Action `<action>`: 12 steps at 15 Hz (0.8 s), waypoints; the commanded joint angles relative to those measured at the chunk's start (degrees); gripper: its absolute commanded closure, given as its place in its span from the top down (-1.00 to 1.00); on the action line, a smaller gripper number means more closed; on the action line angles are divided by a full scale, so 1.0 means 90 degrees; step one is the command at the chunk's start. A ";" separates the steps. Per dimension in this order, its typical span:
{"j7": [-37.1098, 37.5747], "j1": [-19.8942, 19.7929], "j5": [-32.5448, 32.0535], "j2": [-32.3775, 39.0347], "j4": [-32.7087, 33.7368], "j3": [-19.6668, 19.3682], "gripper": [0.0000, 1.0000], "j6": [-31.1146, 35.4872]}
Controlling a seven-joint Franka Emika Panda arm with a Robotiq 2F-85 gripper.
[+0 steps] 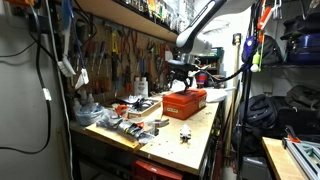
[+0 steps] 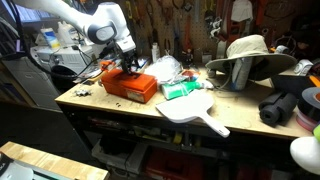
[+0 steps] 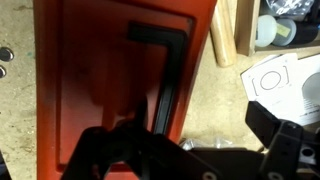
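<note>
A red plastic case [image 1: 185, 102] with a black recessed handle [image 3: 165, 60] lies flat on the wooden workbench [image 1: 195, 140]; it shows in both exterior views [image 2: 130, 85]. My gripper [image 1: 180, 78] hangs just above the case's edge, jaws pointing down [image 2: 124, 66]. In the wrist view the two black fingers are spread wide apart [image 3: 190, 150], one over the case [image 3: 90, 70] and one over bare bench top. Between them are the case's edge and a small shiny object on the bench, too blurred to name.
A white dustpan-shaped piece [image 2: 192, 112], a green bottle [image 2: 180, 90] and a brimmed hat [image 2: 248, 55] lie beside the case. Magazines [image 1: 135, 108] and small hardware [image 1: 185, 135] sit on the bench. A wooden strip [image 3: 225, 30] and white paper [image 3: 275, 75] lie near the case. Tools hang on the back wall.
</note>
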 commanded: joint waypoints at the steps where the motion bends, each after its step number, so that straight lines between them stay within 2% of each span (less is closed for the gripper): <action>1: 0.0317 0.0067 -0.0037 0.0130 0.0134 -0.0119 1.00 -0.0079; 6: 0.0322 0.0052 0.0032 0.0378 0.0220 -0.0133 1.00 0.0598; 12: 0.0247 0.0071 0.0031 0.0154 0.0012 -0.0104 1.00 0.0669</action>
